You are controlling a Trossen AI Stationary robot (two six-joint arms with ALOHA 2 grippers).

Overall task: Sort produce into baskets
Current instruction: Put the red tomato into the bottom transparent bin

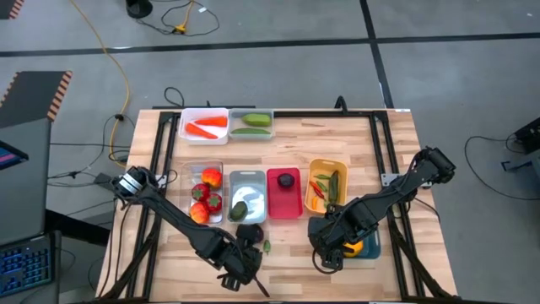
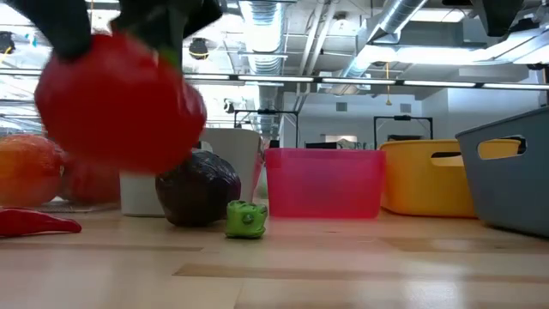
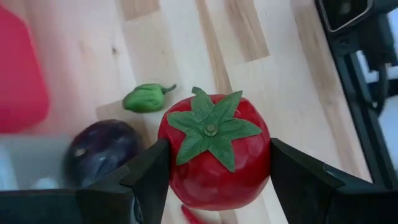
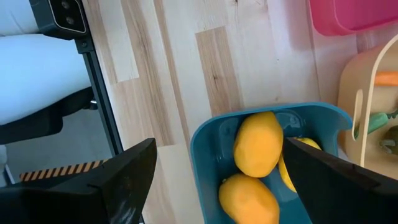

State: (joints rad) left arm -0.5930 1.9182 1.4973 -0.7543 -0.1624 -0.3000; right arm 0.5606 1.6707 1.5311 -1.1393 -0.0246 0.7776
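Looming closest in the low view, a red tomato [image 2: 120, 99] hung above the wooden surface [image 1: 287, 139], clenched between the two fingers of the left gripper [image 3: 211, 180] near the front edge. Over the teal basket [image 4: 205, 146] at the front right, the right gripper [image 4: 214, 177] was spread wide with nothing between its fingers; three yellow lemons [image 4: 258, 143] lay inside that basket. A red basket [image 1: 284, 193] stood in the middle row between a silver-grey one [image 1: 248, 197] and a yellow-orange one [image 1: 327, 182]. Just below the tomato, a dark purple plum [image 3: 99, 152] rested on the surface beside a small green pepper [image 3: 144, 98].
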